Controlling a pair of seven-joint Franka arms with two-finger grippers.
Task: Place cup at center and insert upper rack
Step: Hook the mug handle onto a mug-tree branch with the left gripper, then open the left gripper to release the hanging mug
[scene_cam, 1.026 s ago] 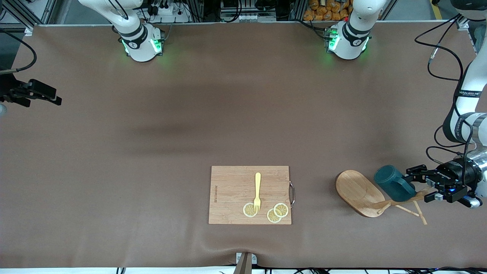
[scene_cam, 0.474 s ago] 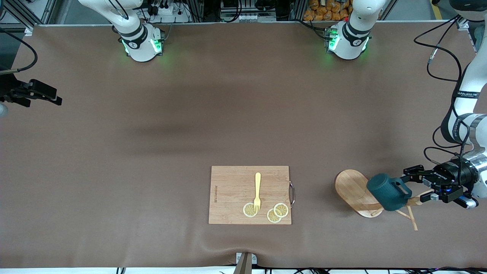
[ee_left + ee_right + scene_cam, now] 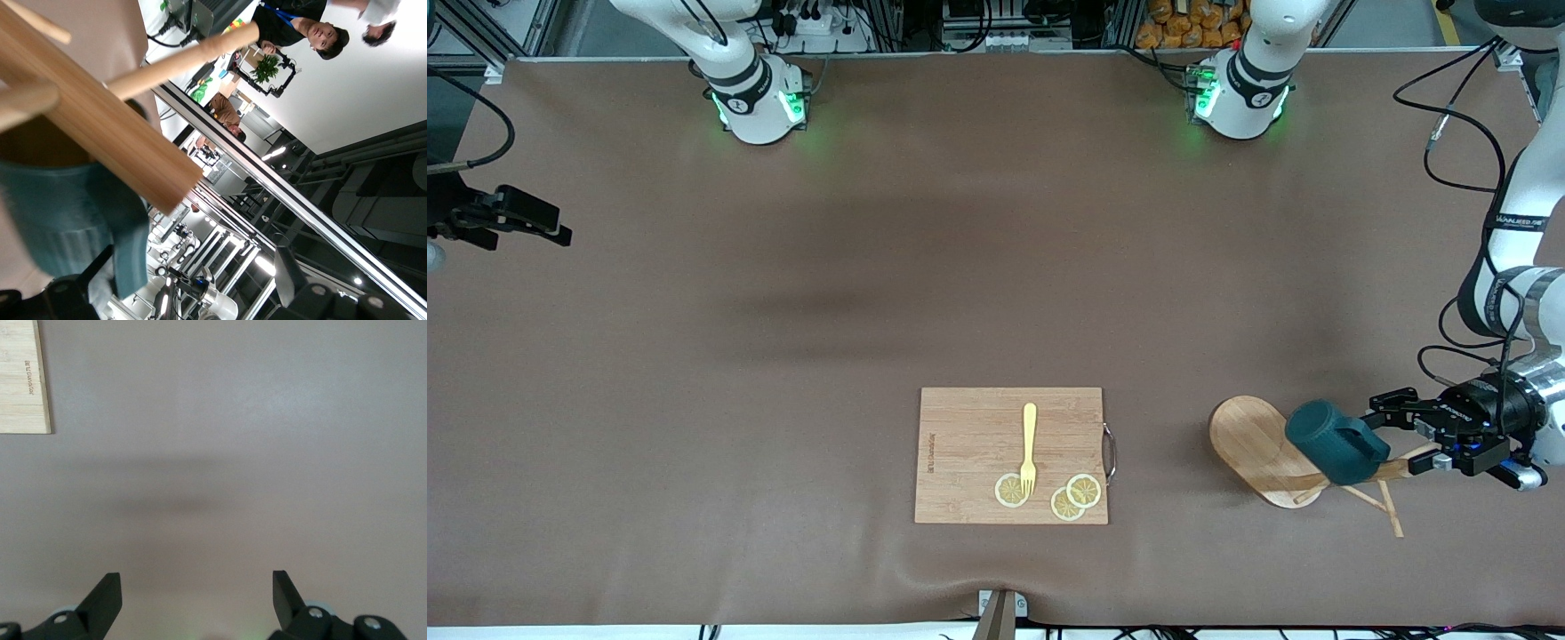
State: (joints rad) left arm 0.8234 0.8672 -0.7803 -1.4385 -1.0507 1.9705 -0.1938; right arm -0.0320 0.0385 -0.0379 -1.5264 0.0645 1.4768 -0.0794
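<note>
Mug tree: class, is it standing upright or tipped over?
Standing upright. The mug tree stands with its oval base flat, post and pegs above the table.

High front cam, two wrist cams.

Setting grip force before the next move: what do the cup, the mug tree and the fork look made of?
Cup: likely glazed ceramic, dark teal with a ribbed outside. Mug tree: light unpainted wood, grain visible on base and post. Fork: pale yellow, uniform colour, probably plastic, though that is uncertain.
</note>
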